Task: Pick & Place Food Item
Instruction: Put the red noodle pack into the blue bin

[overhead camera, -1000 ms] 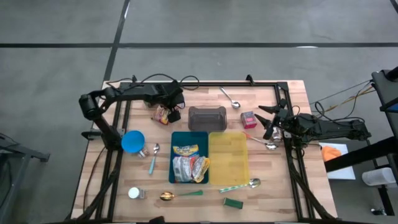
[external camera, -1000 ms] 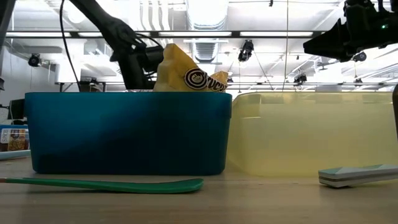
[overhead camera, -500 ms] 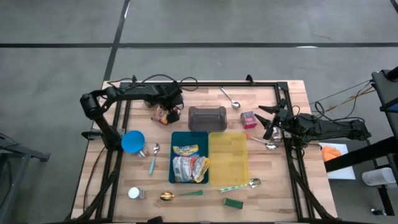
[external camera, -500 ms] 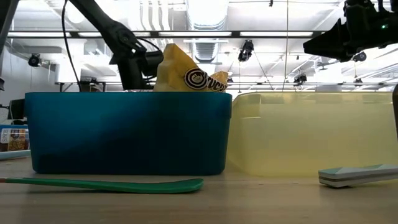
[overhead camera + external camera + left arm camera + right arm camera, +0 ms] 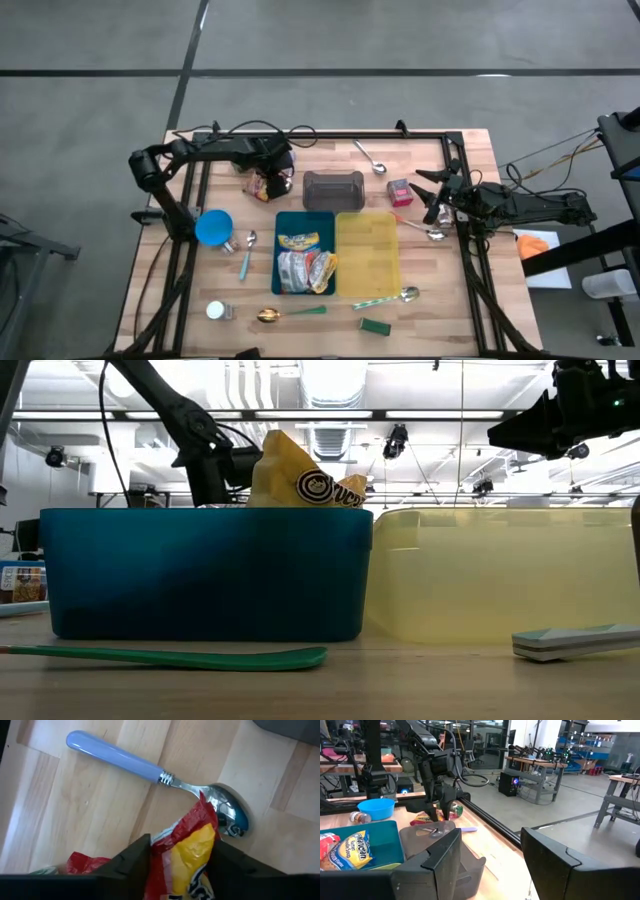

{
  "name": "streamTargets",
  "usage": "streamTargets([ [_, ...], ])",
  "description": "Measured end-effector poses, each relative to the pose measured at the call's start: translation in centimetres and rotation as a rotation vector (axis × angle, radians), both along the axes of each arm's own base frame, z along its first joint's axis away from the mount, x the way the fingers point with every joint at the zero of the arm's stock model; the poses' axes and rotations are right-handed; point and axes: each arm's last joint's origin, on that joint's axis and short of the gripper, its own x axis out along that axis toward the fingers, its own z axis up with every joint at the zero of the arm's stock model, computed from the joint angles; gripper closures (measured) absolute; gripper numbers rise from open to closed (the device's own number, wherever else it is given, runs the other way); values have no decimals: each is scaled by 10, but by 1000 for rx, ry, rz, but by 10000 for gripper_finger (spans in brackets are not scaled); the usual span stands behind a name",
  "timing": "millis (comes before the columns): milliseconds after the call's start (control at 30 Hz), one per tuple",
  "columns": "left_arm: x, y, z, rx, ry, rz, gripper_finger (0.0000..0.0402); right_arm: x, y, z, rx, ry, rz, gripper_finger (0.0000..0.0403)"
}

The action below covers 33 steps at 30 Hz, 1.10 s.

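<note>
Left wrist view shows the left pincer (image 5: 177,865) set steeply down over a red and yellow snack bag (image 5: 187,857) on the table (image 5: 470,160), its fingers (image 5: 131,860) half closed around the crinkled end but, as I judge it, not yet firmly gripping. The bag lies near the table's far left, just left of a grey container (image 5: 333,189) and touching the bowl of a blue-handled spoon (image 5: 150,770). To grasp well, close squarely on the bunched foil, lift clear of the spoon; the right pincer (image 5: 432,196) waits part open, empty, at the right edge.
</note>
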Motion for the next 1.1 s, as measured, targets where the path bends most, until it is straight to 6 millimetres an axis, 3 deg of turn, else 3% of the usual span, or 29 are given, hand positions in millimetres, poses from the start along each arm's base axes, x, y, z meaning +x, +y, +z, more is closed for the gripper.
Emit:
streamTargets([
  [367, 1, 1, 0, 5, -15, 1, 390, 0, 0, 0, 0, 0, 0, 203],
  [700, 1, 0, 4, -10, -41, 26, 399, 0, 0, 0, 0, 0, 0, 203],
  [1100, -6, -8, 43, 18, -185, 85, 399, 0, 0, 0, 0, 0, 0, 203],
])
